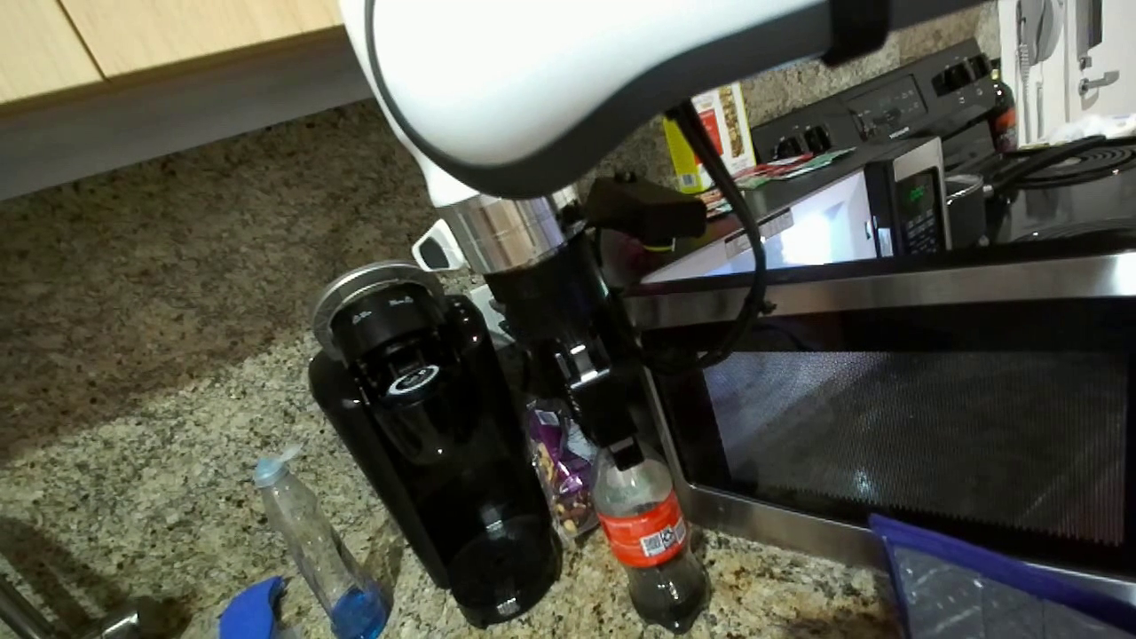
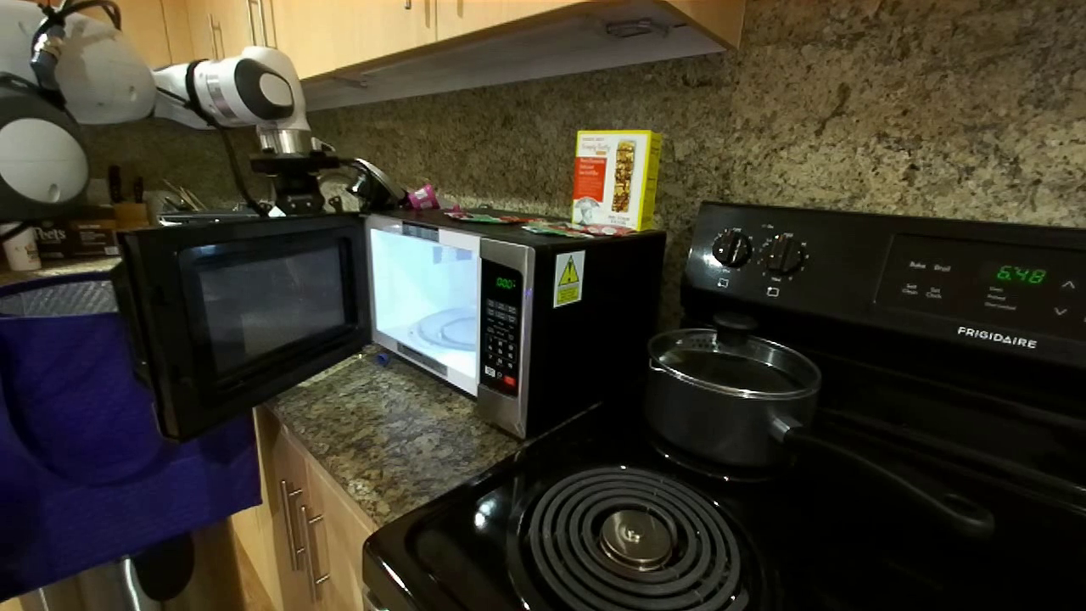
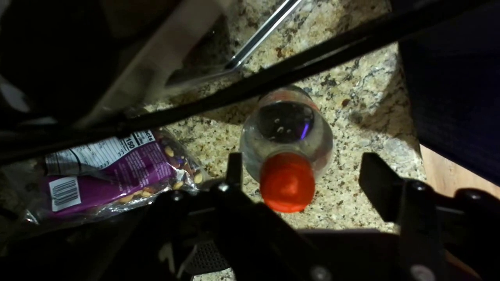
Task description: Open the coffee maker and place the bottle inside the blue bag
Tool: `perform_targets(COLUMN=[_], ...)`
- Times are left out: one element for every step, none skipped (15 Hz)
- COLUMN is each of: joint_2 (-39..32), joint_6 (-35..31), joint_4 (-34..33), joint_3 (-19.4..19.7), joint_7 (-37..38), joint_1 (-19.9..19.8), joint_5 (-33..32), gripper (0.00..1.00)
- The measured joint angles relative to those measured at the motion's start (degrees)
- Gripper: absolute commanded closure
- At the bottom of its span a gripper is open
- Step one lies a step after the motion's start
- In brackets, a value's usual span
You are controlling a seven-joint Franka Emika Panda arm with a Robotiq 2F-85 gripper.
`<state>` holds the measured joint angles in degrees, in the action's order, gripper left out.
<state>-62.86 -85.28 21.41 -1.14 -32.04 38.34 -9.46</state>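
Gripper (image 3: 302, 171) parted wide, a gap showing either side of the red cap (image 3: 287, 182) | bottle (image 1: 650, 532) upright on the worktop (image 1: 772, 586), lower centre in an exterior view | likely grasp next: shift toward the wrist view's left to centre the cap, close evenly, lift straight before making for the blue bag (image 1: 994, 568), lower right

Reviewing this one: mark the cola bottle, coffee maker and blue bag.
Cola bottle (image 1: 643, 534), in an exterior view: on its red label.
Coffee maker (image 1: 448, 470), in an exterior view: glossy black front.
Blue bag (image 2: 93, 407), in an exterior view: fabric side.
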Motion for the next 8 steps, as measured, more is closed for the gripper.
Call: perform_targets(joint_2=[-0.03, -0.03, -0.03, -0.03, -0.03, -0.03, -0.03, 0.01], joint_6=[0.00, 0.00, 0.00, 0.00, 0.00, 0.00, 0.00, 0.00], joint_4=[0.00, 0.00, 0.00, -0.02, -0.03, -0.07, -0.09, -0.11], joint_3=[0.00, 0.01, 0.01, 0.01, 0.01, 0.01, 0.01, -0.01], joint_7=[0.00, 0.00, 0.00, 0.00, 0.00, 0.00, 0.00, 0.00], joint_1=[-0.01, -0.02, -0.03, -0.04, -0.05, -0.07, -0.08, -0.08], joint_5=[0.00, 0.00, 0.00, 0.00, 0.00, 0.00, 0.00, 0.02], gripper=[0.59, 0.67, 0.73, 0.78, 0.86, 0.88, 0.85, 0.85])
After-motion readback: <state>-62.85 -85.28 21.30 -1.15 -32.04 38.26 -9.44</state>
